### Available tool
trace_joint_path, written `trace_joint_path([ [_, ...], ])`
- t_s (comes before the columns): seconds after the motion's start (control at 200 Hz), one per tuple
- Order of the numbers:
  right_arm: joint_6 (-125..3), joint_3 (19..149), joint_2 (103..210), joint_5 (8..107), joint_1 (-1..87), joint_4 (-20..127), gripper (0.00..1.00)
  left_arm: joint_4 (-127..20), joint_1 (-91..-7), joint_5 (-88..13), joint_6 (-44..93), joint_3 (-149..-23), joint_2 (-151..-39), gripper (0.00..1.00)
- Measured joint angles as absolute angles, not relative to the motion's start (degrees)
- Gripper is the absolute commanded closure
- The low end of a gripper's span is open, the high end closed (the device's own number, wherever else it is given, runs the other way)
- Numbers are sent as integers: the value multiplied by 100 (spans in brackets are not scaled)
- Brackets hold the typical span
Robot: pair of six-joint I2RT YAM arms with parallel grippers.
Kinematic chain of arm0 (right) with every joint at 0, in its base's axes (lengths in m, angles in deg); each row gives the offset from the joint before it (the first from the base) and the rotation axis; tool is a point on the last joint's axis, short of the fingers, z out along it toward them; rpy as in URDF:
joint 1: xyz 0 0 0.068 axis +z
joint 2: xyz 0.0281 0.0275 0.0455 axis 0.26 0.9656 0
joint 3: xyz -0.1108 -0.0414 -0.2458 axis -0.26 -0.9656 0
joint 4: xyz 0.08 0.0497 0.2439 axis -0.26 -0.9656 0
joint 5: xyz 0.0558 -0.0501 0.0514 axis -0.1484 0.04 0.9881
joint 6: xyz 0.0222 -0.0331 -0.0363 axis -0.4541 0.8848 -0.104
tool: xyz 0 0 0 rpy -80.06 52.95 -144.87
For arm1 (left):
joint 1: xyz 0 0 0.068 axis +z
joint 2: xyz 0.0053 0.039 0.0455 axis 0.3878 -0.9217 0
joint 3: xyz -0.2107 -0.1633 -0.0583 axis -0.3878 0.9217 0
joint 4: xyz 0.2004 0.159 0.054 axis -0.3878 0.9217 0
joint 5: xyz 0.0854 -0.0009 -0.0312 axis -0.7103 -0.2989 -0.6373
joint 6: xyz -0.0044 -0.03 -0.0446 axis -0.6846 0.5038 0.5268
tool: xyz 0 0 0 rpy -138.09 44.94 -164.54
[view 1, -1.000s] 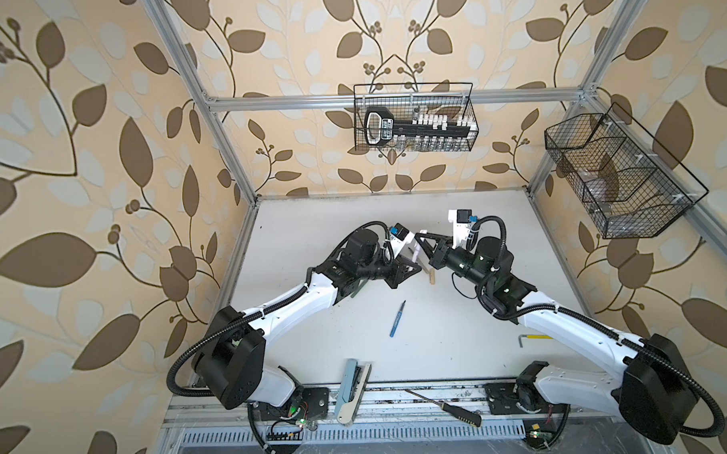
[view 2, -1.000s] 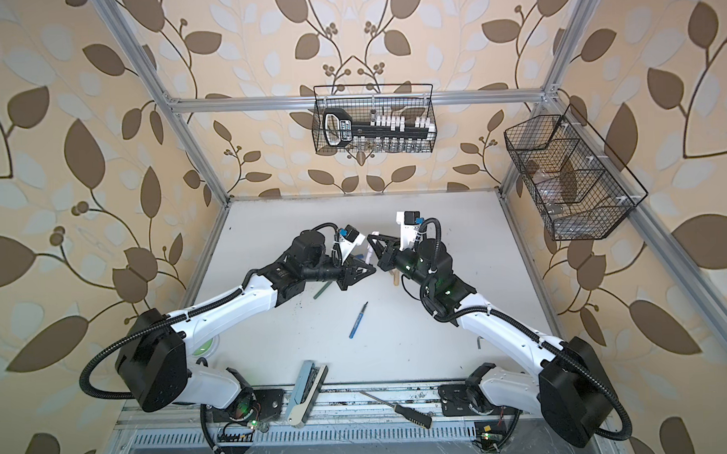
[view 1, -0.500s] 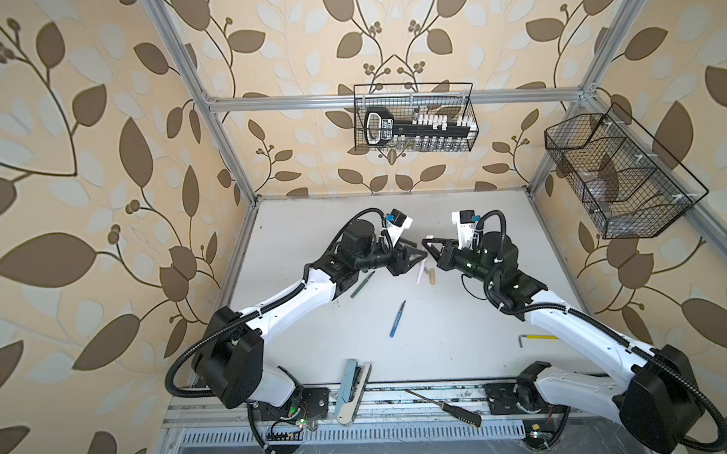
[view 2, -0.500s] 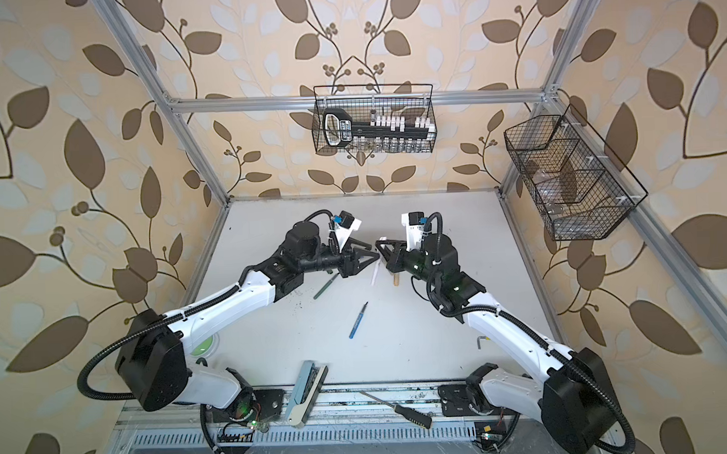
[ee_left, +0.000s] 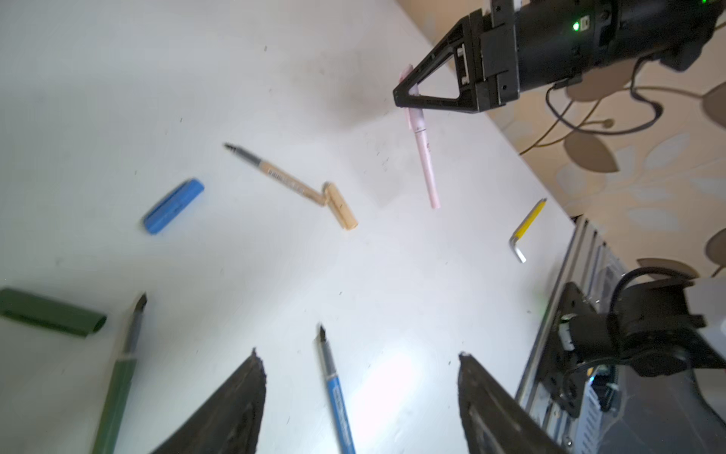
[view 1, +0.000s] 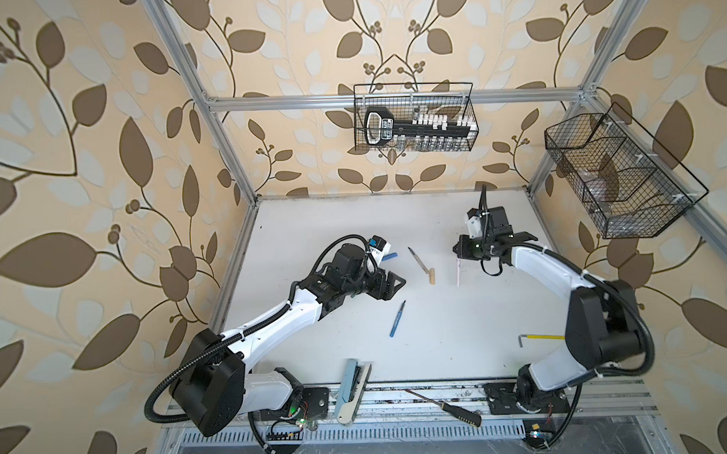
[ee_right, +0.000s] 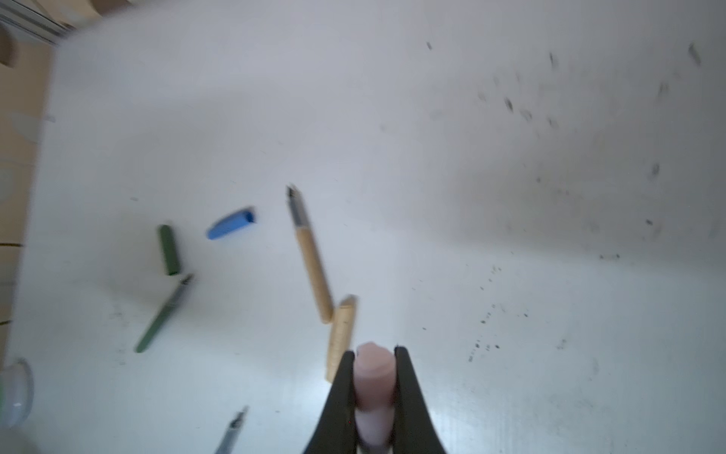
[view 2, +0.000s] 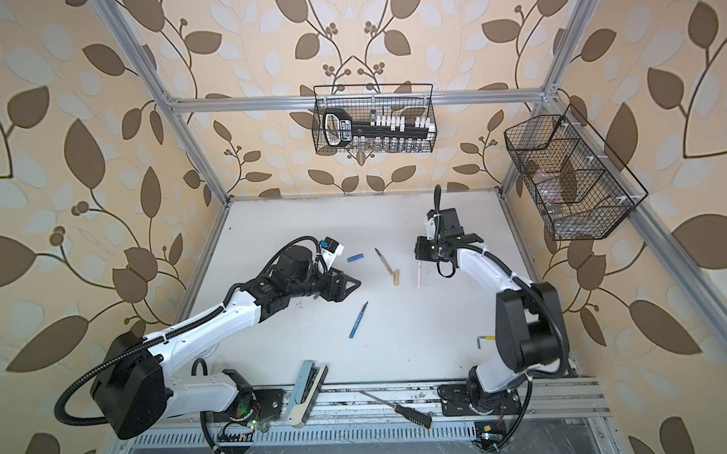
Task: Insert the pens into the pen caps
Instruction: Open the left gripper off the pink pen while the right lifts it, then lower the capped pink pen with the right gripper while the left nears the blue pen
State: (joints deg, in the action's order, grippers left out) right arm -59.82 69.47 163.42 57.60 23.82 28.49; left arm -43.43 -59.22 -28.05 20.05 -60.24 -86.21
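A slim pale pink pen point(ee_left: 426, 169) is clamped near one end between the closed fingers of the right gripper point(ee_left: 404, 98), with its free end slanting down toward the table. A seam is visible part-way along the barrel. Whether the clamped part is its cap cannot be told. In the right wrist view the pink barrel is pinched between two black fingers point(ee_right: 406, 389).

The left gripper point(ee_left: 359, 353) is spread wide and holds nothing. A slim blue pen with a dark tip point(ee_left: 334, 393) lies on the table below the gap. A slim tan pen point(view 1: 419, 259) lies between the two grippers, its blunt end touching a short tan tube-shaped cap point(view 1: 431, 276). A short blue cap point(view 1: 388, 256) lies just beside the left wrist. A dark green pen point(ee_left: 118, 377) and a short dark green cap point(ee_left: 51, 317) lie near each other but apart. In both top views they are hidden by the left arm.

A yellow-sleeved hex key point(view 1: 540, 337) lies near the right arm's elbow. A black-handled screwdriver point(view 1: 443, 406) rests on the front rail, and a pale grey-blue oblong tool point(view 1: 351, 390) lies at the front edge.

The surface is a white tabletop point(view 1: 441, 350) speckled with small dark marks. It is enclosed by an aluminium frame point(view 1: 286, 101) and beige leaf-patterned wallpaper point(view 1: 101, 162). One black wire basket point(view 1: 414, 118) hangs on the back wall, and a second wire basket point(view 1: 618, 173) hangs on the right wall.
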Motion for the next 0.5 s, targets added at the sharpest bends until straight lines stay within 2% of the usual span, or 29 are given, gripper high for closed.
trace_joint_path([
  [0.13,-5700,6999,17050,5443,2356,2412,97,-3842,-6331,-3259,2130,-5961,-8706,25],
  [0.29,-5505,7364,17431,5185,2356,2180,91,-3702,-6705,-3524,2318,-5958,-8942,26],
  [0.5,-5332,7476,17584,4907,2352,2194,67,-3674,-7032,-3974,2582,-5943,-9239,26],
])
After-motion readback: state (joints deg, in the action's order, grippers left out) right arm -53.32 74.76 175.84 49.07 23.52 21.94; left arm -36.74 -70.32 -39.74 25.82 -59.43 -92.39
